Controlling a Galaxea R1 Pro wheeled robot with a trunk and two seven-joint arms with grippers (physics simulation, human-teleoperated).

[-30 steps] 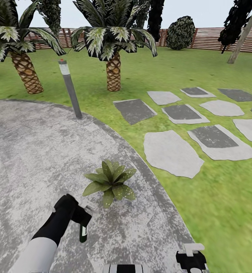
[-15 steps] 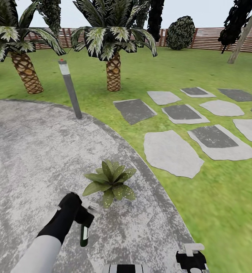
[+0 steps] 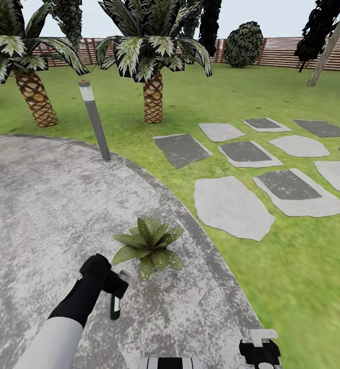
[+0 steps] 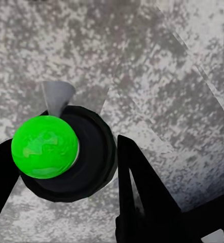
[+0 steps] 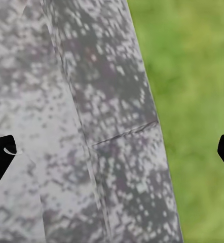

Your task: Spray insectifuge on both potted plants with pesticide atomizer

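One potted plant [image 3: 148, 246], a low rosette of olive-green leaves, sits on the round grey patio [image 3: 47, 205] near its right edge. My left gripper [image 3: 117, 287] hovers just left of and nearer than the plant, shut on the pesticide atomizer [image 3: 115, 306], a slim dark bottle with a white label hanging below the fingers. In the left wrist view the atomizer [image 4: 91, 162] is a dark round body with a bright green top, clamped in the left gripper [image 4: 66, 169]. My right gripper [image 3: 260, 349] rests low at the patio's rim; its fingers [image 5: 0, 157] stand wide apart, open and empty.
A tall grey bollard lamp [image 3: 94, 120] stands at the patio's far edge. Two palms [image 3: 153, 97] grow on the lawn behind it. Flat grey stepping stones [image 3: 231, 205] lie on the grass to the right. A brown slatted fence [image 3: 293, 51] closes the back.
My left arm has moved forward and slightly right, carrying the atomizer closer to the plant and a little higher than half a second ago. The right gripper has stayed put.
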